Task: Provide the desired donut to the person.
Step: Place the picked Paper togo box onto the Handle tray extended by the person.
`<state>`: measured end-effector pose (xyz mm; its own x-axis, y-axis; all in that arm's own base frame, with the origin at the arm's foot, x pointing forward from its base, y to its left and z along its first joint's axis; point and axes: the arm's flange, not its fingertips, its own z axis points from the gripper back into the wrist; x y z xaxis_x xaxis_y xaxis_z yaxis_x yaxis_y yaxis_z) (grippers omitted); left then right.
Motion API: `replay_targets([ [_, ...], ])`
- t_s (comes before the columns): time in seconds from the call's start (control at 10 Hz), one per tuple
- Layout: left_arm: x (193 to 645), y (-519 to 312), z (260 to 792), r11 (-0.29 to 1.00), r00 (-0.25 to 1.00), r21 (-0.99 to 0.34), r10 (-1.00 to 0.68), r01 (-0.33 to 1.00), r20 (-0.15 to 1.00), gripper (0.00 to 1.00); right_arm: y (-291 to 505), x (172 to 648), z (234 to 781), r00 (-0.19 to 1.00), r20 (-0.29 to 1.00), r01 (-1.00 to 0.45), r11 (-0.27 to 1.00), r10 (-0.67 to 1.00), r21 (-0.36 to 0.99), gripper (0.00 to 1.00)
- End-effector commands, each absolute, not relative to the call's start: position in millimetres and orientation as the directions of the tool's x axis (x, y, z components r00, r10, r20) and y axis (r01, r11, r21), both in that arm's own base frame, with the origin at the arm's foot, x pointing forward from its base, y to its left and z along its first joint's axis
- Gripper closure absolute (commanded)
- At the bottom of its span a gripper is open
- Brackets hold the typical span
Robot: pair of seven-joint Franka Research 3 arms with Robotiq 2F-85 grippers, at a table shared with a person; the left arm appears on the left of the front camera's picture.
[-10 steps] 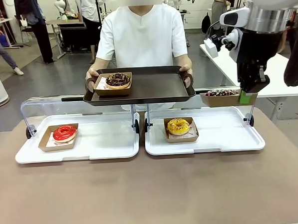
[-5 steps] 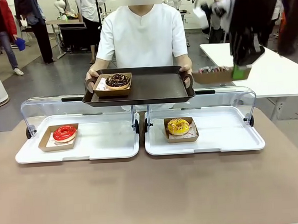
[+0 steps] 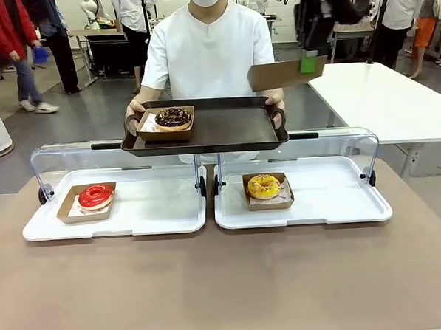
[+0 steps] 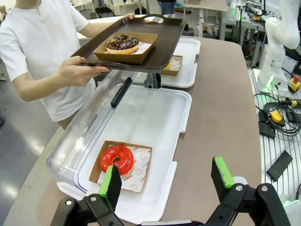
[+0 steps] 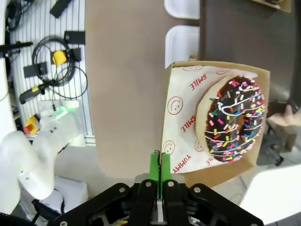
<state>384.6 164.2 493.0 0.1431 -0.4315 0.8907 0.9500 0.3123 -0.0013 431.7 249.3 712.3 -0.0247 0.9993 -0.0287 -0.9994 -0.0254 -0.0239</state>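
Left gripper (image 4: 167, 181): jaws wide, nothing between them, off to the left of the left white tray (image 4: 155, 141).
Red donut (image 3: 95, 194): in its cardboard tray on that white tray.
Yellow donut (image 3: 264, 185): in a cardboard tray on the right white tray (image 3: 333, 196).
Person (image 3: 208, 51): at the far side, both hands holding a dark serving tray (image 3: 226, 128); a chocolate donut (image 3: 173, 117) sits at its left end.
Right gripper (image 5: 157, 165): clamped on the rim of a cardboard tray (image 5: 176, 136) carrying the sprinkled chocolate donut (image 5: 235, 117), held high beside the serving tray's right end.
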Motion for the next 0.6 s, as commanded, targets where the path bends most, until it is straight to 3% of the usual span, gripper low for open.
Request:
replay_targets([
  [0.0, 383.9, 166.6, 494.1, 0.309, 0.137, 0.001, -0.425, 0.951, 0.895, 0.00, 265.8, 461.9, 708.5, 0.020, -0.029, -0.999, 0.019, 0.999, -0.027, 0.99],
  [0.5, 383.9, 166.6, 494.1, 0.309, 0.137, 0.001, -0.425, 0.951, 0.895, 0.00, 281.5, 495.8, 641.1, -0.034, 0.047, -0.982, -0.025, 0.998, -0.189, 0.99],
])
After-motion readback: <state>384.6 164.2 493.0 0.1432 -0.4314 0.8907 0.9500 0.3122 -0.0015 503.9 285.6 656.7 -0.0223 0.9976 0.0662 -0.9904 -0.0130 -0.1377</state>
